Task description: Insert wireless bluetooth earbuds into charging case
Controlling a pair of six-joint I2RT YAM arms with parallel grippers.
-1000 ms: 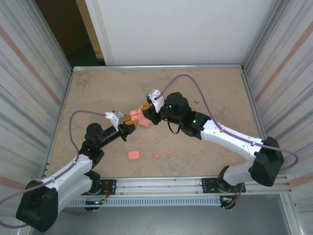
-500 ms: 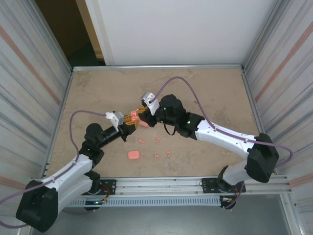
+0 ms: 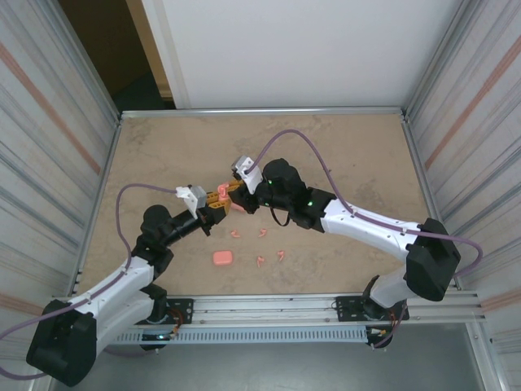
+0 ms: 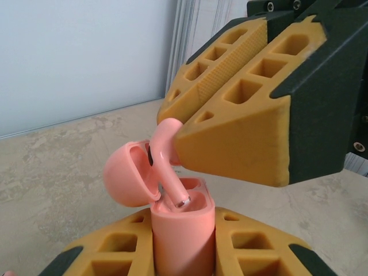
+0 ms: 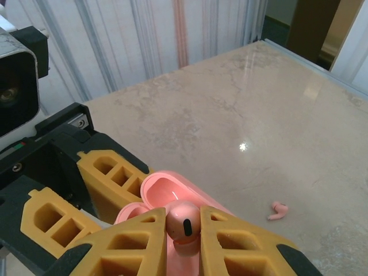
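Since a second ago the right arm (image 3: 358,221) has edged slightly left in the top view, its jaws still close to those of the left arm (image 3: 155,232), just left of centre, where a spot of pink shows between them. Lower in the frame a shut case (image 3: 222,258) and several loose earbuds (image 3: 264,232) lie on the surface (image 3: 342,155), well apart from both sets of jaws.

From the left wrist, the left jaws at the bottom edge are clenched on the body of the open case (image 4: 181,230), which stands upright with its lid tipped back to the left. The right jaws come in from the upper right, pinching the bulb of one earbud (image 4: 165,150). Its stem runs down and slightly right, tip at the mouth of a socket. Whether it touches bottom I cannot tell.

From the right wrist, the earbud (image 5: 184,223) sits clamped between the right jaws at bottom centre, the case lid (image 5: 172,192) just beyond it. The case lies straight below the earbud, so the coming move looks like a short push along the stem's long axis by the right arm while the left holds firm. A stray earbud (image 5: 279,211) lies at lower right.
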